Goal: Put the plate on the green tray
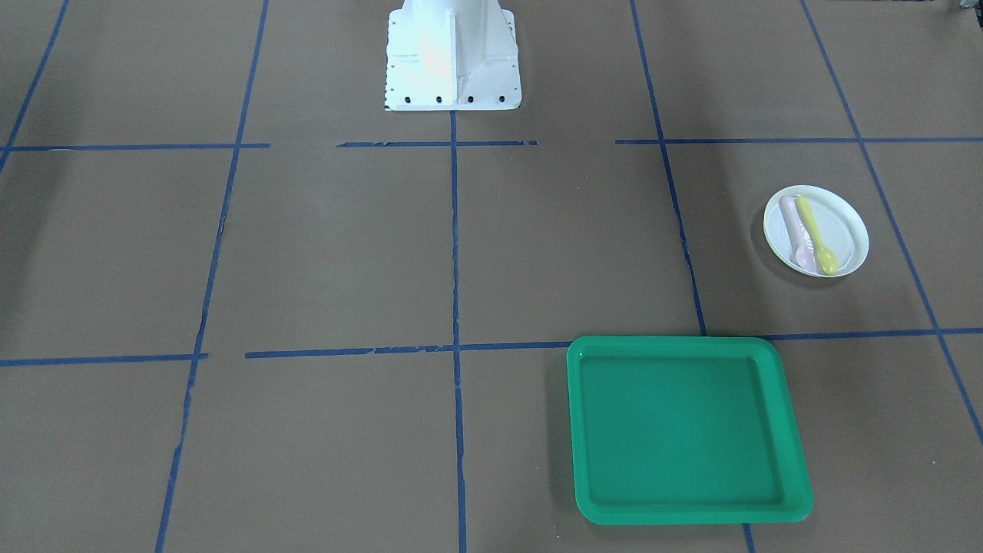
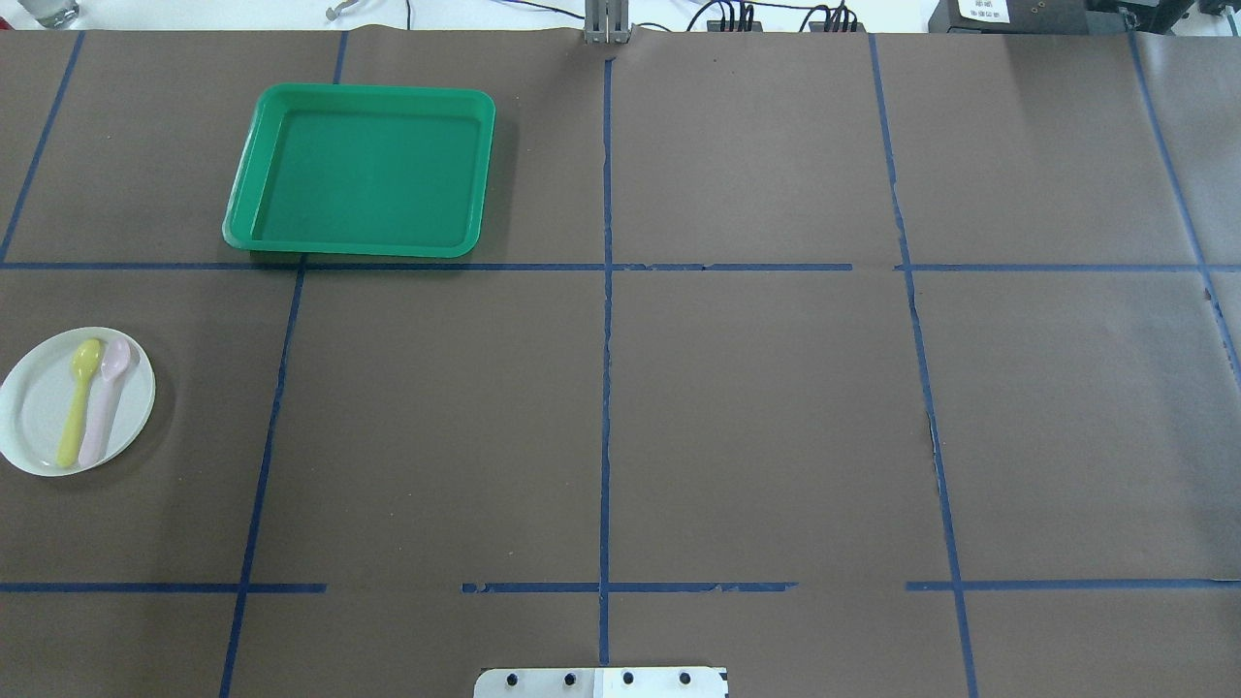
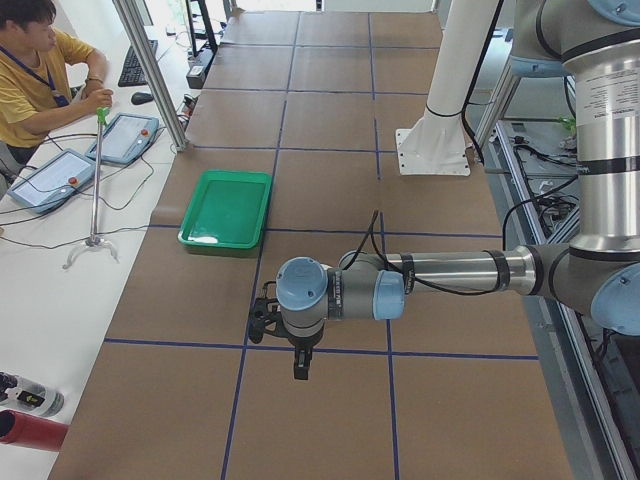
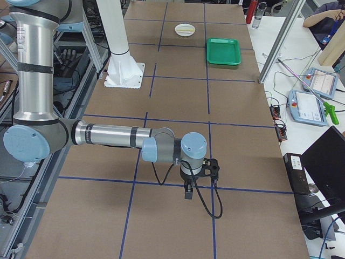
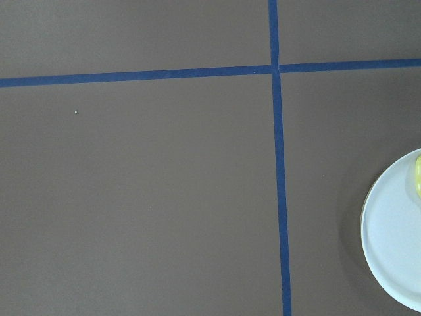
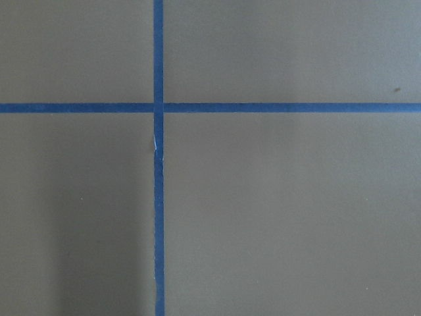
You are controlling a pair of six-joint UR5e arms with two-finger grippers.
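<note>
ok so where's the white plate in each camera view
front-facing: plate at right, up and right of the green tray.
overhead: plate at the left edge, below-left of the tray.
exterior left: not seen; only the tray shows.
exterior right: plate far at top, left of the tray.
left wrist: plate cut off at lower right.
right wrist: not in it.
shared landmark: the green tray.

Table surface: a brown paper cover (image 2: 756,427) divided into rectangles by blue tape lines (image 2: 606,388), which are broken in places. Left side view: a seated operator (image 3: 35,75) in a yellow shirt, with two grey pendants (image 3: 125,135) just beside and a keyboard (image 3: 133,62) beyond. A red cylinder (image 3: 30,430), possibly a bottle, lies at the near corner. Right side view: a dark screen (image 4: 330,162) stands beside the table.
</note>
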